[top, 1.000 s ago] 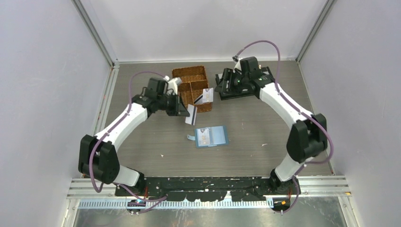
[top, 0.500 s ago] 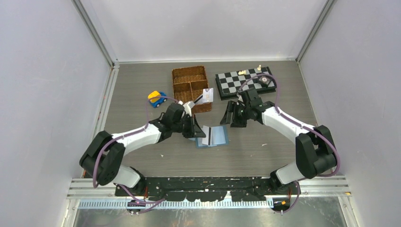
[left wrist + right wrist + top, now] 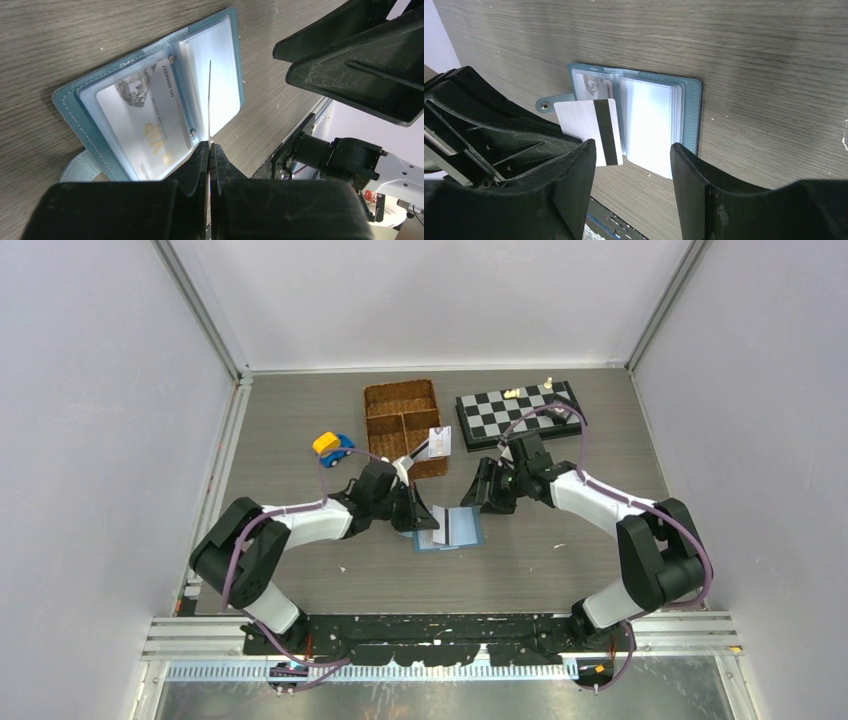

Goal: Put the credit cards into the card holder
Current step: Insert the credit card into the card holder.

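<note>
The teal card holder [image 3: 462, 530] lies open on the table, and one white card [image 3: 145, 117] with gold lettering sits in its left pocket. My left gripper [image 3: 420, 517] is shut on a white credit card with a black stripe [image 3: 591, 130], holding it on edge just above the holder's middle fold; the left wrist view shows this card [image 3: 210, 100] as a thin line. My right gripper [image 3: 631, 147] hovers open at the holder's far right side, fingers apart with nothing between them. Another credit card [image 3: 438, 440] stands on the basket's right rim.
A brown wicker divided basket [image 3: 385, 400] stands behind the holder. A yellow and blue toy car [image 3: 332, 447] sits to its left. A chessboard [image 3: 500, 415] with a few pieces lies at the back right. Grey walls enclose the table.
The left arm carried the striped card from beside the basket down to the holder. The right arm came forward from the chessboard to the holder's right side.
</note>
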`<control>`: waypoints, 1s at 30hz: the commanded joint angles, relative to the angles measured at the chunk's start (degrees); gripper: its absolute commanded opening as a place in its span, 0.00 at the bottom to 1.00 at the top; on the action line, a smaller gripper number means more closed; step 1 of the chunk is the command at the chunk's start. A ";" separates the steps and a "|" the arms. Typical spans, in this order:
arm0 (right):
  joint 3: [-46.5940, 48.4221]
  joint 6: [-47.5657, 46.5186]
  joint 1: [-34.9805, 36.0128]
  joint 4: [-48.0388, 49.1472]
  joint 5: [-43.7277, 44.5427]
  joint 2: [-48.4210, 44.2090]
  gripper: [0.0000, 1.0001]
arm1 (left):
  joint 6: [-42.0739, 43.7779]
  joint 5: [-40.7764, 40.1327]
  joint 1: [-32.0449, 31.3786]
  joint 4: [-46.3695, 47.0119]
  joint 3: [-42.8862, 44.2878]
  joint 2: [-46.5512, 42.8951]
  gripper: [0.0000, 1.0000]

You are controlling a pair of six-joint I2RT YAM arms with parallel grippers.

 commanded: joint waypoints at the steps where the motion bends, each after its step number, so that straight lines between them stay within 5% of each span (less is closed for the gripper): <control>1: -0.39 1.22 0.17 3.76 -1.44 0.90 0.61 | -1.01 -0.40 -0.19 3.59 0.91 1.32 0.00; 30: 0.25 -1.10 3.72 1.53 4.68 7.85 0.54 | -1.28 -4.20 0.08 -1.17 -0.09 0.32 0.00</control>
